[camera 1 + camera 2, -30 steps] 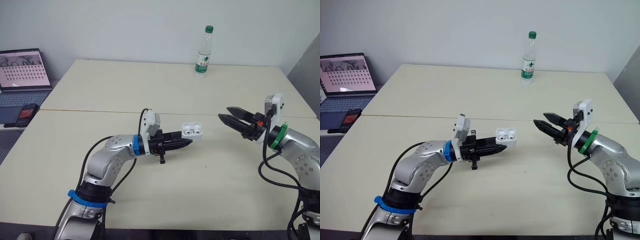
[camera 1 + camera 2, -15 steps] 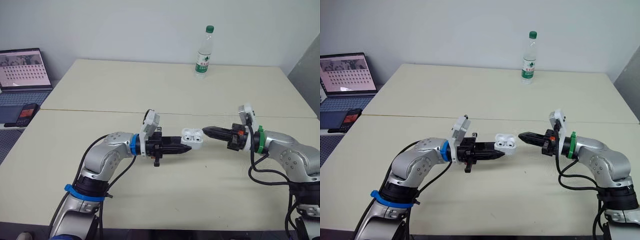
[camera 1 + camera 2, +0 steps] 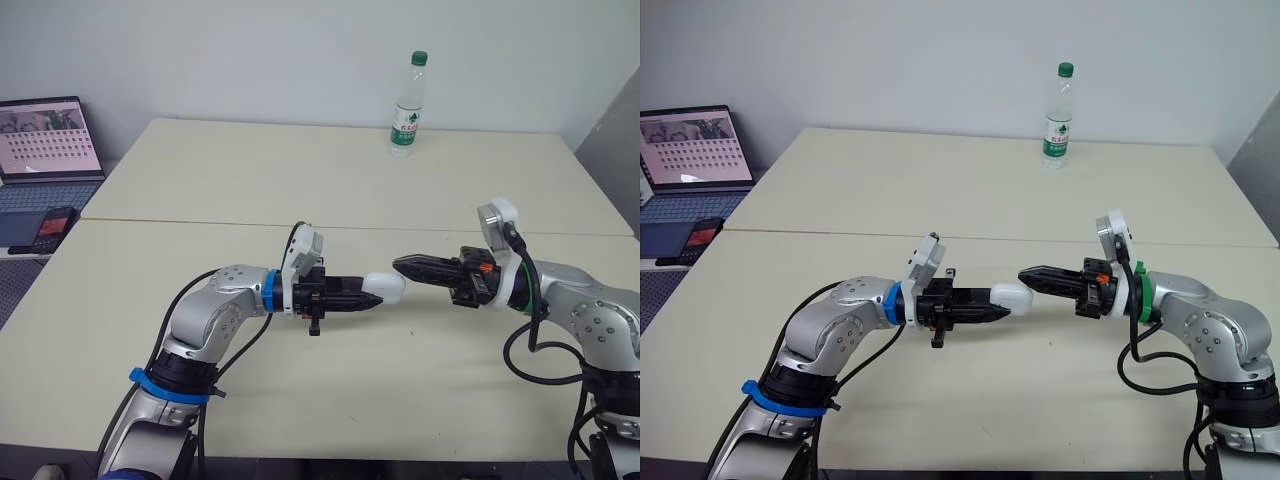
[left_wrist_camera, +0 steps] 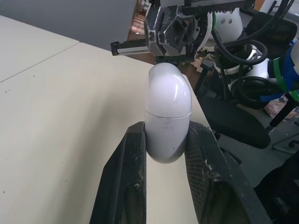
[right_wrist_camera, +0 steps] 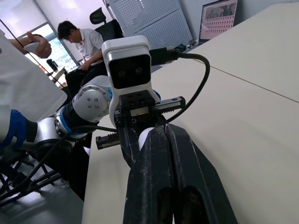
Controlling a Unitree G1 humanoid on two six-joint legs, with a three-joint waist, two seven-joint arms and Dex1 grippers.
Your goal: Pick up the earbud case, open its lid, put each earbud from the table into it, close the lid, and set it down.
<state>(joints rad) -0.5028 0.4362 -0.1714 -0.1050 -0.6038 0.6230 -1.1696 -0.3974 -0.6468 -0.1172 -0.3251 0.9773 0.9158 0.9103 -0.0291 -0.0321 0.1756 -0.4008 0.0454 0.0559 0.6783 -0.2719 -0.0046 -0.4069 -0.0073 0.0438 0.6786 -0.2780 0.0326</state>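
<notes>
Above the middle of the pale cream table (image 3: pixel 300 180), we are holding the earbud case (image 3: pixel 384 286) off the surface in our left gripper (image 3: pixel 368 297), whose two black fingers (image 4: pixel 133 158) are pinching the lower half of the case from either side. We are seeing the case as a smooth, glossy white pebble, rounded like an egg, with its lid down and a fine seam line running round the middle where lid is meeting base. The finger pads are looking matte and scuffed against that shiny plastic. Our right gripper (image 3: pixel 398 266) is reaching in from the opposite side with its two fingers pressed flat together into one tapering black wedge, holding nothing. Its tip is sitting right at the domed lid end of the case, though we cannot tell whether it is actually touching. The table top is looking matte and flat, with two slabs meeting along a thin straight joint. At the far edge a clear plastic water bottle (image 3: pixel 405 105) with a green cap is standing upright, and off the table's left side an open laptop (image 3: pixel 48 138) and a dark phone (image 3: pixel 52 228) are sitting on a lower surface.
</notes>
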